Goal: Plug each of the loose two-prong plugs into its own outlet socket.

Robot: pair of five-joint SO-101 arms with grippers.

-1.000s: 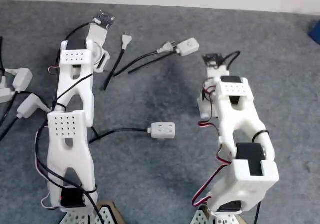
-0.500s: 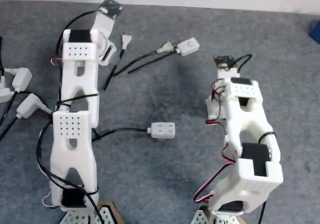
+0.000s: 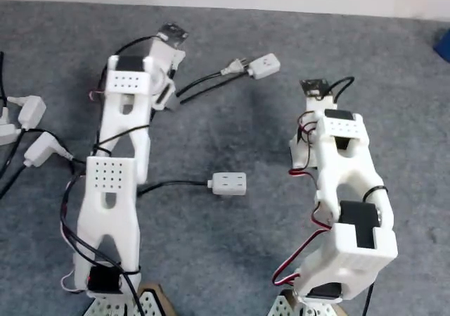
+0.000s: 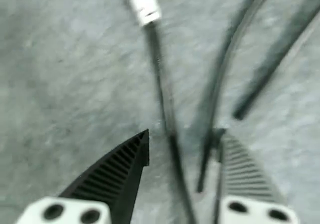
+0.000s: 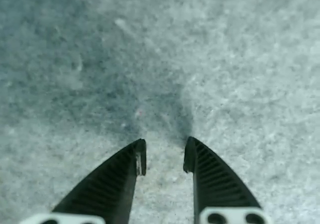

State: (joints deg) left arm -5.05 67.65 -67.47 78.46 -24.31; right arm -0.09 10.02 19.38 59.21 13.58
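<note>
My left gripper (image 4: 182, 139) is open, just above the grey carpet. A thin black cable (image 4: 162, 89) runs between its fingers and ends in a white two-prong plug (image 4: 141, 2) further out. In the high view the left arm (image 3: 130, 84) hangs over that plug's spot. A white outlet socket (image 3: 228, 183) on a black cable lies mid-floor. Another white socket (image 3: 264, 64) lies at the back with a plug (image 3: 233, 67) at its face. My right gripper (image 5: 164, 156) is a little open over bare carpet, holding nothing.
Several white plugs and adapters (image 3: 31, 110) with cables lie at the left edge. Two more black cables (image 4: 272, 59) cross beside the left gripper. The right arm (image 3: 341, 154) stands right of centre. Grey carpet covers the floor.
The left arm has swung to the right and now covers the loose plug it stood beside. The right arm shifted slightly right a second ago, then stayed still.
</note>
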